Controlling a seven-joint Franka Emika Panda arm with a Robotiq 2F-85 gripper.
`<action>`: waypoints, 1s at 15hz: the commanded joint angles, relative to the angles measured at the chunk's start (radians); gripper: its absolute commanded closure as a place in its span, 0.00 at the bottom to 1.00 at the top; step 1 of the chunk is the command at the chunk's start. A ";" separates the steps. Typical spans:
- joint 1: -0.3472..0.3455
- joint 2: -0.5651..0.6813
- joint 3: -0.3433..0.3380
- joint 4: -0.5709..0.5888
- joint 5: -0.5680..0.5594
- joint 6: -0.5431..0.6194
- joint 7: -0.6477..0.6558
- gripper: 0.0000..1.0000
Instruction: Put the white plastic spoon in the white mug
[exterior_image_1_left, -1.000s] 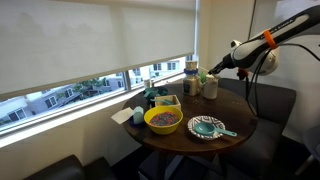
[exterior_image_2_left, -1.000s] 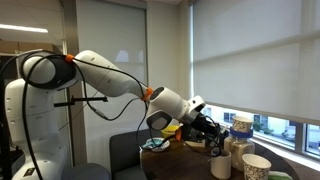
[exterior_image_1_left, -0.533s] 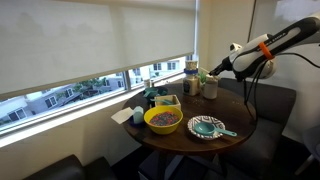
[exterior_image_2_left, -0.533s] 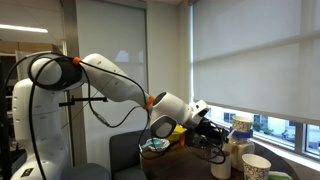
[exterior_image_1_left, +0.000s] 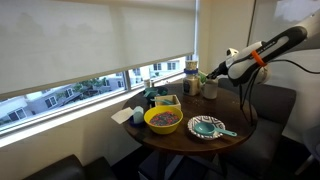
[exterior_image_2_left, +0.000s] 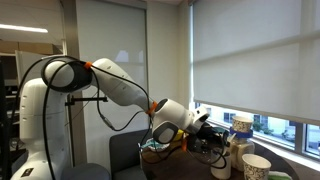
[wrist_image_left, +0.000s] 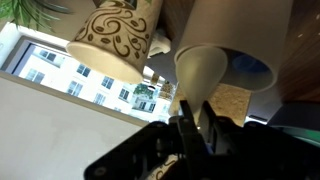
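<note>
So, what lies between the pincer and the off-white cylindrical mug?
In the wrist view, only the slim white plastic spoon, clamped in the pincer and pointing toward the off-white cylindrical mug.

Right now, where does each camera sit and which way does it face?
In an exterior view: set across the room, facing the round table by the window; the arm enters from picture right, gripper at the white mug.
In an exterior view: set near the robot's base, looking along the arm toward the window; base, arm and gripper show.
Wrist view: just behind the gripper's fingers, facing the white mug.
All three share the gripper.
</note>
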 joint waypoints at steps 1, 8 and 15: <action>-0.015 0.042 0.015 0.034 -0.032 0.044 0.030 0.96; -0.012 -0.026 0.029 0.006 -0.035 0.030 0.022 0.25; 0.254 -0.416 -0.046 -0.097 -0.282 -0.204 0.172 0.00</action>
